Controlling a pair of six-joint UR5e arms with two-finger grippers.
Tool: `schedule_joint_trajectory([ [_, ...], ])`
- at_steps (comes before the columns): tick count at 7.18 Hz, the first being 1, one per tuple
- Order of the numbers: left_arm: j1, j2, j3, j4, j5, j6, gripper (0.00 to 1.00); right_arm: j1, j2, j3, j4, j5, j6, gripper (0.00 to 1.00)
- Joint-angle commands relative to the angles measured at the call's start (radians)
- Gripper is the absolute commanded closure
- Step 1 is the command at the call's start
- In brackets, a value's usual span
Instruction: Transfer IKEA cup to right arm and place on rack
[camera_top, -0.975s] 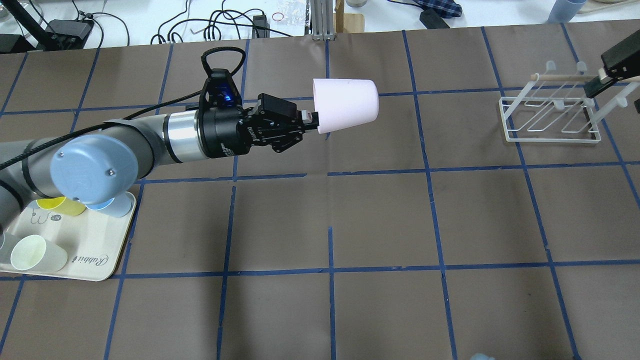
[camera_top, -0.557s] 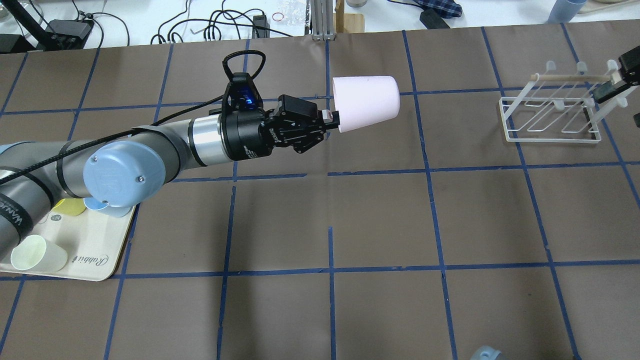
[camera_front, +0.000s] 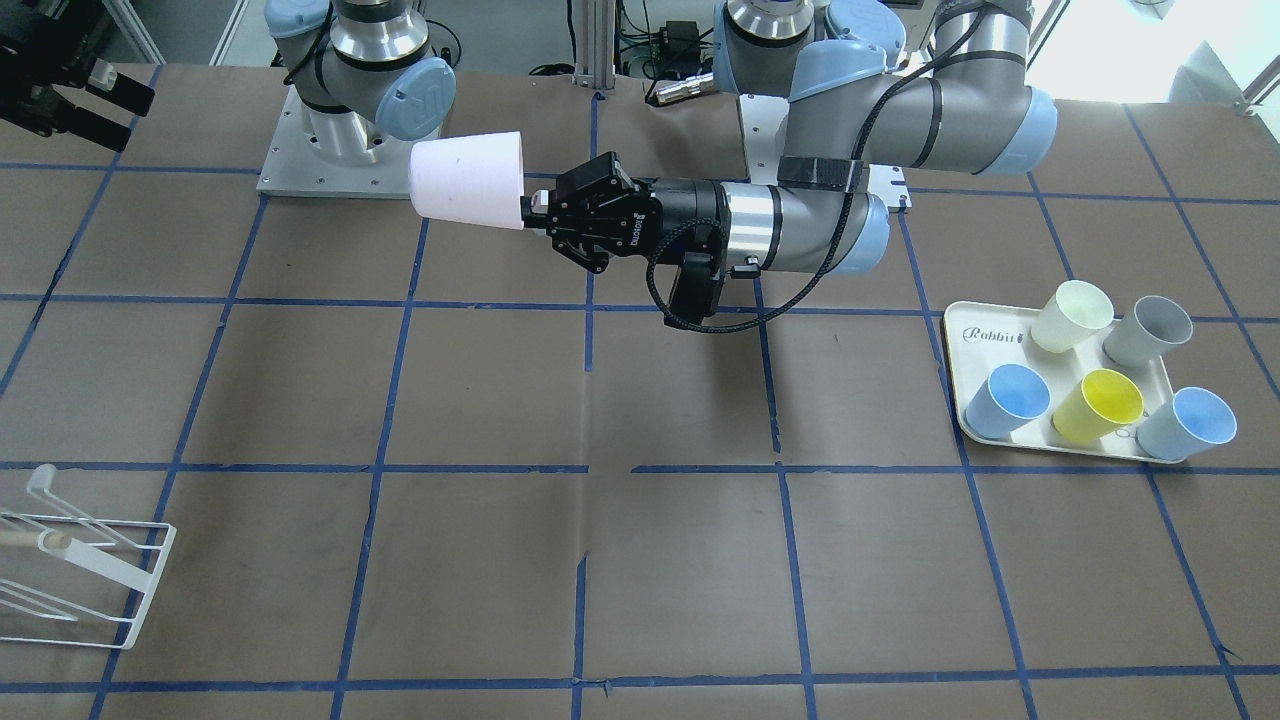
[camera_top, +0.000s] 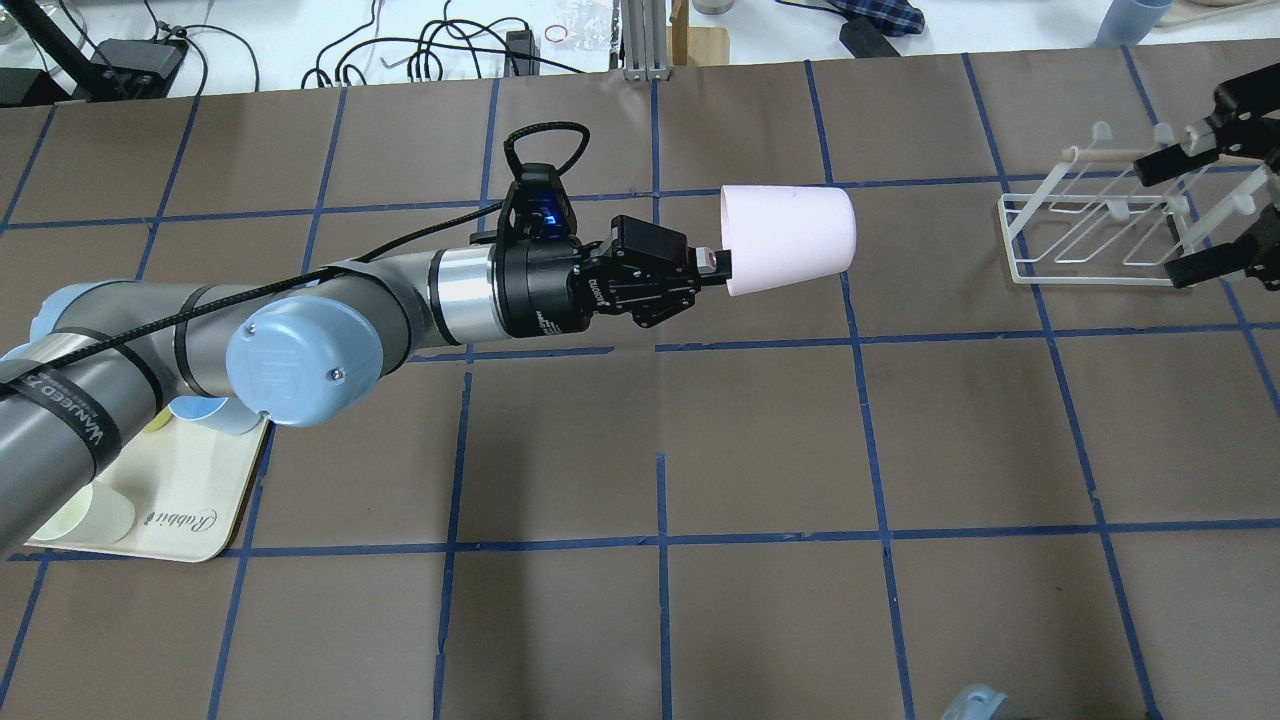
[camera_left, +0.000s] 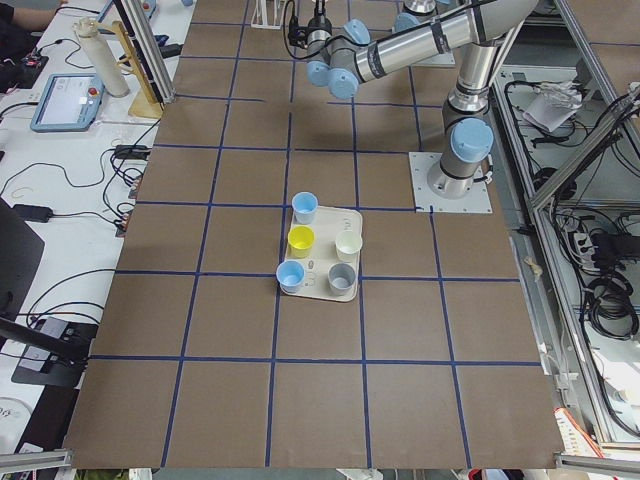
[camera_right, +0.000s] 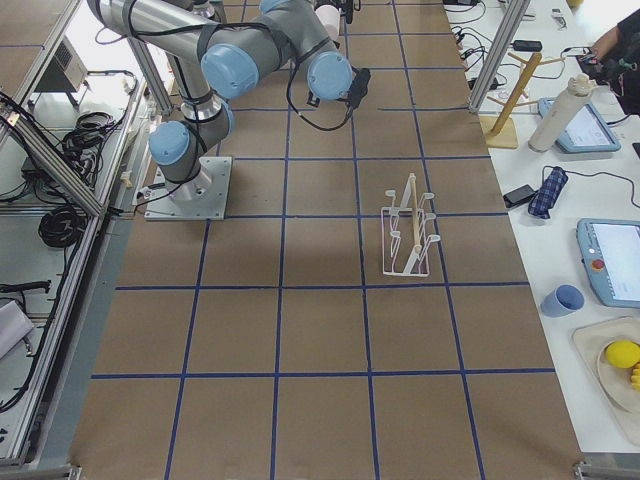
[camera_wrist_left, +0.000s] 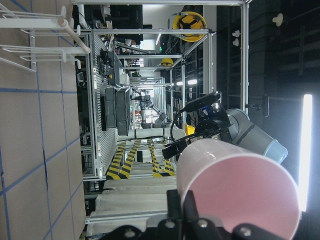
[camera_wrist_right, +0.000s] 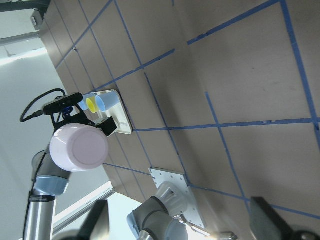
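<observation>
The pale pink IKEA cup (camera_top: 790, 238) hangs sideways in the air over the table's middle, base toward the rack; it also shows in the front view (camera_front: 468, 180). My left gripper (camera_top: 722, 268) is shut on its rim. The left wrist view shows the cup (camera_wrist_left: 240, 190) close up, with the right arm behind it. My right gripper (camera_top: 1158, 225) is open and empty at the right edge, high up on the robot's side of the white wire rack (camera_top: 1110, 153). In the right wrist view the cup's base (camera_wrist_right: 80, 148) faces the camera, far from the spread fingers (camera_wrist_right: 97, 222).
The cream "Rabbit" tray (camera_front: 975, 330) on the robot's left holds a cream cup (camera_front: 1070, 315), a grey cup (camera_front: 1148, 333), a yellow cup (camera_front: 1098, 405) and two light blue cups (camera_front: 1007, 398). The rack (camera_front: 70, 570) stands at the table's far right end. Cables lie beyond the far edge.
My left arm has carried the pink cup to the right, toward the rack. My right gripper has swung at the right edge and now shows both fingers spread apart.
</observation>
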Motion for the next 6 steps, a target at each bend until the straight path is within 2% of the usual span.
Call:
schedule_joint_trajectory([
  [1, -0.005, 0.008, 0.002, 0.001, 0.000, 0.000, 1.00, 0.000, 0.030, 0.002, 0.083, 0.103, -0.064, 0.00],
  [2, -0.005, 0.005, 0.002, 0.001, 0.000, 0.000, 1.00, 0.001, 0.070, 0.006, 0.099, 0.106, -0.146, 0.00],
  [4, -0.005, 0.005, 0.004, 0.001, 0.000, 0.000, 1.00, 0.011, 0.180, 0.016, 0.233, 0.099, -0.466, 0.00],
  [6, -0.006, 0.002, 0.004, 0.012, -0.002, 0.000, 1.00, 0.023, 0.237, 0.016, 0.285, 0.097, -0.662, 0.00],
])
